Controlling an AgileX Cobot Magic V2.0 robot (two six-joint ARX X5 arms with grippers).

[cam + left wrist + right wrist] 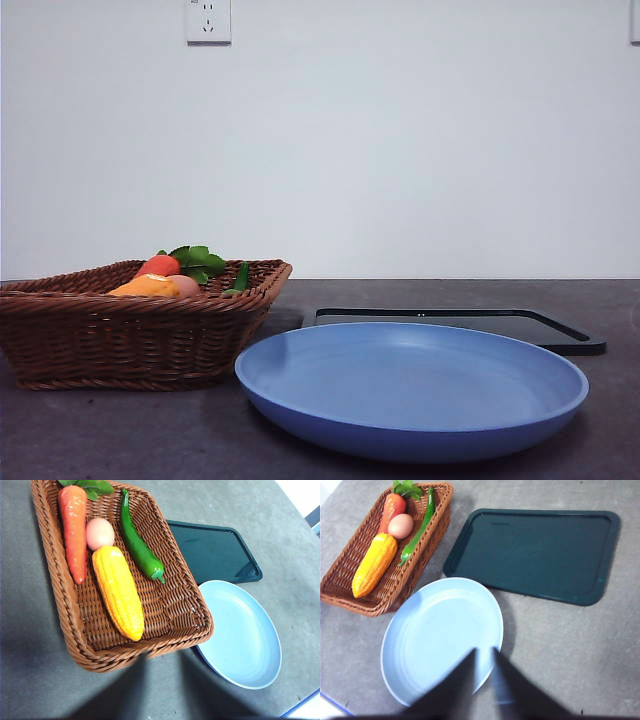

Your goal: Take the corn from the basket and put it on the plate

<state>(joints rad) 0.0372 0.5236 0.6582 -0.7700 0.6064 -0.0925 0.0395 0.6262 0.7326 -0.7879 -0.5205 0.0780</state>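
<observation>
Corn: the long orange-yellow cob with bumpy kernels [118,592] lies flat on the floor of the shallow brown woven wicker basket [60,597], not yet lifted.
Neighbours: a smooth red-orange carrot [74,530] lies beside the corn, a small pinkish egg-shaped thing [99,533] touches its far end, and a green chili pepper [139,547] lies near its other side.
Plate: the wide light-blue round plastic plate [440,635] stands just beside the basket and carries nothing; a flat black rectangular tray [535,552] is behind it.
Left gripper: it is high above the basket's near edge; only dark blurred shapes show at the picture's edge, so I cannot tell if the jaws are spread or pressed together.
Right gripper: the right gripper [484,652] is raised short of the plate, jaws slightly apart with a narrow gap, holding nothing.
Risk, wrong object: in my judgement a descent a little off could close on the carrot or push the egg-shaped thing, because they crowd the corn's far end.
Risk, slip: the cob is round and long; a grip near one end may let it tilt and drop.
Risk, basket: jaws may catch the weave or rim and drag the basket against the plate.
</observation>
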